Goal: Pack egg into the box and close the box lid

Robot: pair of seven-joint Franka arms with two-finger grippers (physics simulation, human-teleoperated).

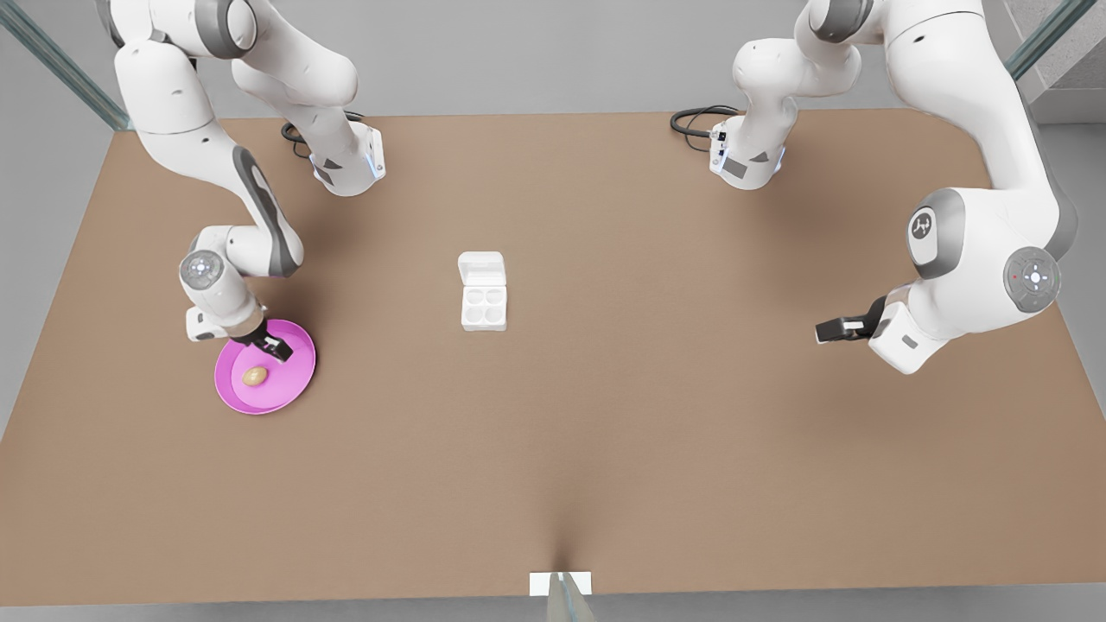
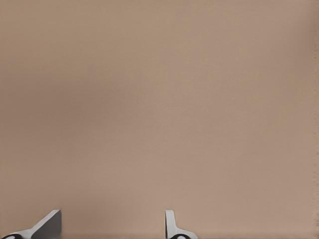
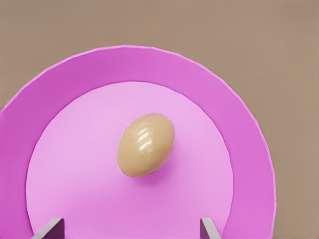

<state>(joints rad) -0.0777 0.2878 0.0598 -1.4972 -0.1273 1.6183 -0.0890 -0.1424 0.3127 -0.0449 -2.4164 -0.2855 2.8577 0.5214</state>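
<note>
Front view: egg on pink plate, box cups empty, lid open; both grippers spread, empty.

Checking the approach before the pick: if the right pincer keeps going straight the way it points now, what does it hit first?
Most likely the egg, lying on the pink plate ahead of the open right pincer. Depth is unclear; it might touch the plate beside it instead.
</note>
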